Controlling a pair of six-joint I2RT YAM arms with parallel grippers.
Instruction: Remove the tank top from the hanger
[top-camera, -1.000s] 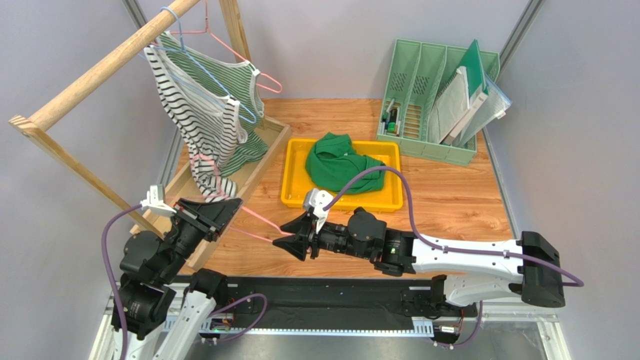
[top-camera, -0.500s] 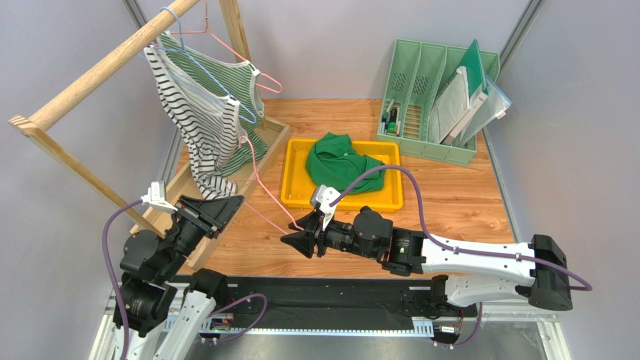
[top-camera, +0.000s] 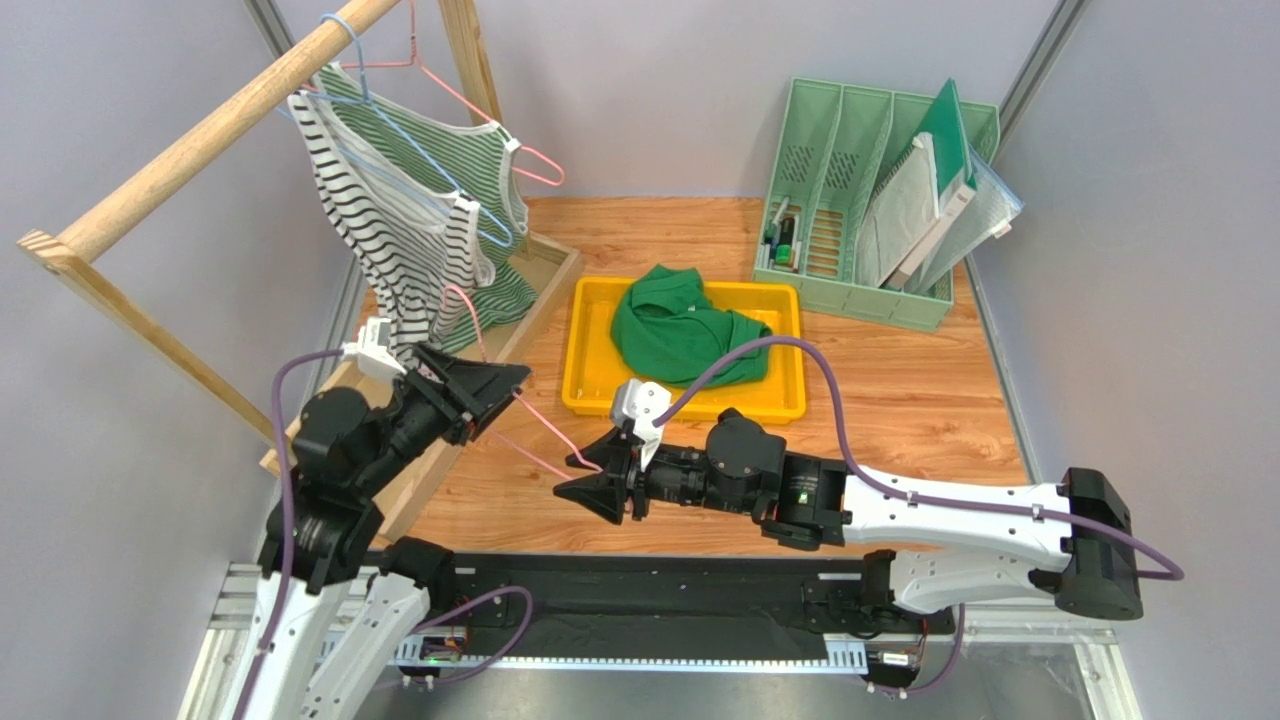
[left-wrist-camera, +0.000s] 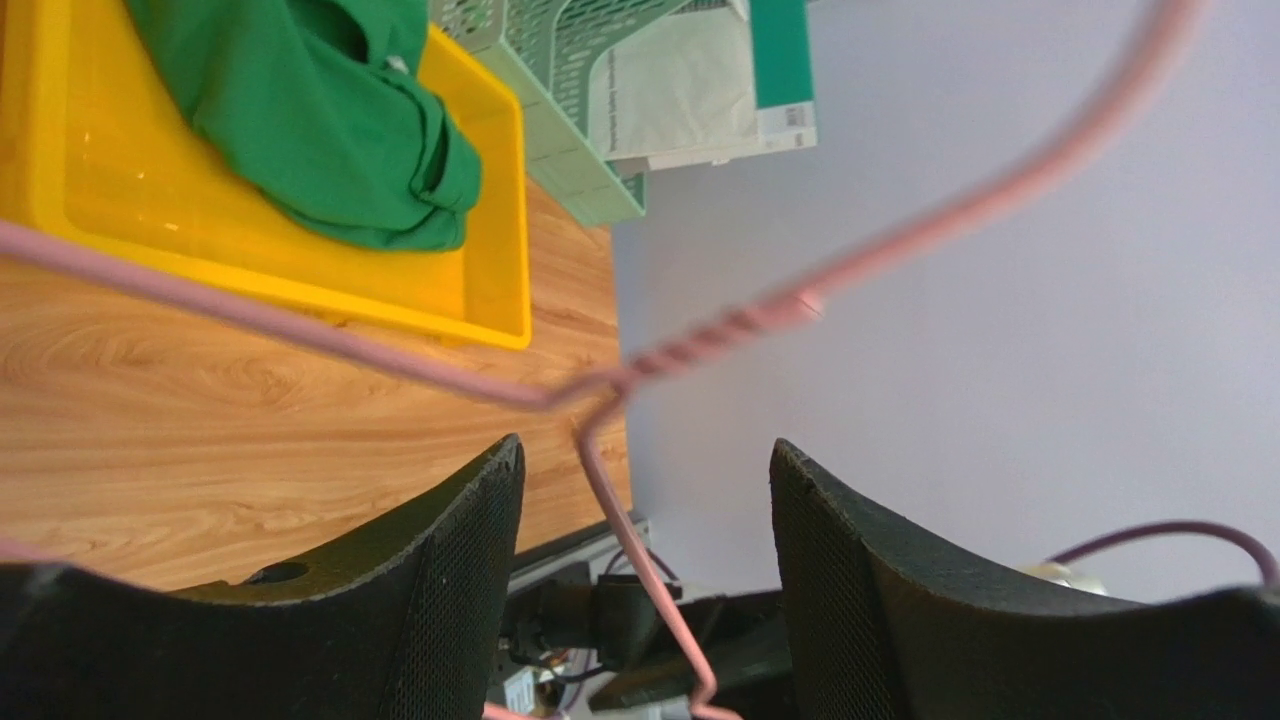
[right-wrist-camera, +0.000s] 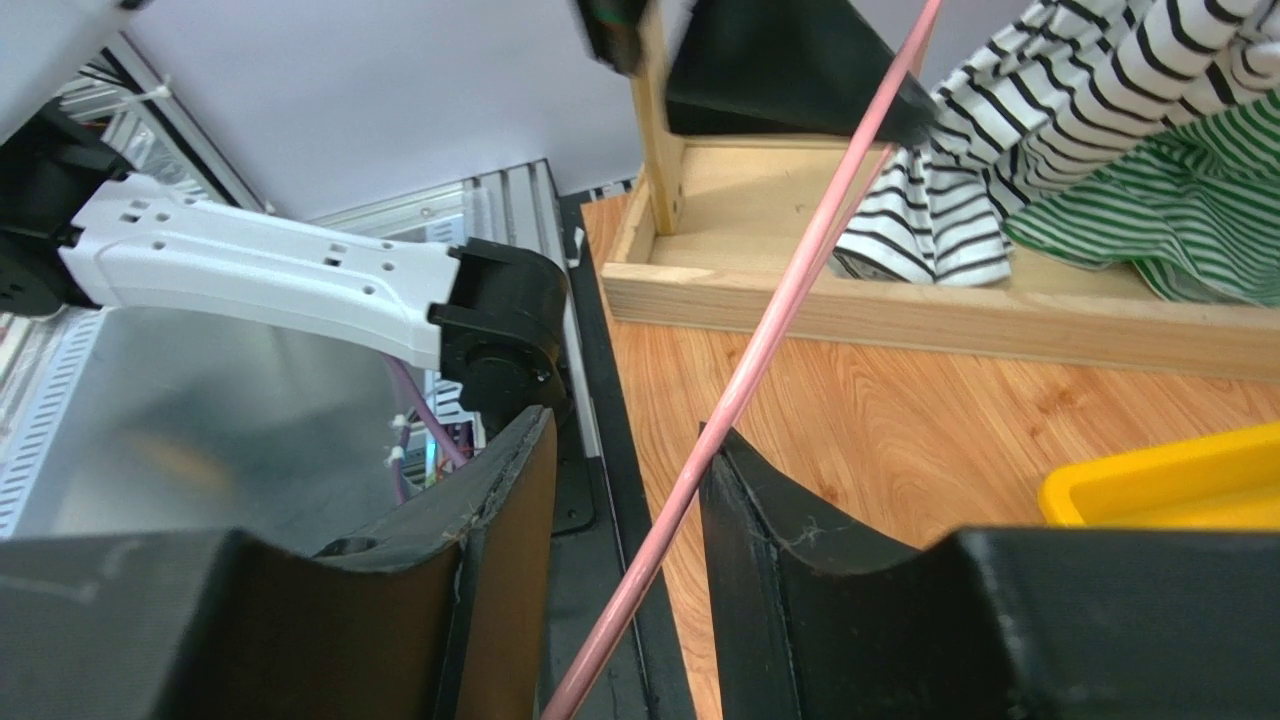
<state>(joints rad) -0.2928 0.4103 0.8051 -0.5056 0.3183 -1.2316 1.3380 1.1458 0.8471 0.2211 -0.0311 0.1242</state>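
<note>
A black-and-white striped tank top (top-camera: 398, 240) hangs from the wooden rack (top-camera: 181, 143) on a blue hanger, with a green striped one (top-camera: 489, 158) behind it. A loose pink wire hanger (top-camera: 549, 435) slants from the striped top's hem down to my right gripper (top-camera: 582, 492). In the right wrist view the wire (right-wrist-camera: 751, 360) passes between that gripper's (right-wrist-camera: 624, 428) parted jaws and leans on the right finger. My left gripper (top-camera: 508, 396) is open; in its wrist view (left-wrist-camera: 646, 458) the hanger's twisted neck (left-wrist-camera: 661, 360) lies in the gap, untouched.
A yellow tray (top-camera: 594, 323) holding a green shirt (top-camera: 676, 323) sits mid-table. A green file organiser (top-camera: 857, 180) with folders stands at the back right. The rack's wooden base frame (top-camera: 534, 293) lies along the left, close to both grippers.
My left gripper swung right, from beside the rack base to around the hanger wire. The hanger's far end lifted toward the striped top. My right gripper barely shifted.
</note>
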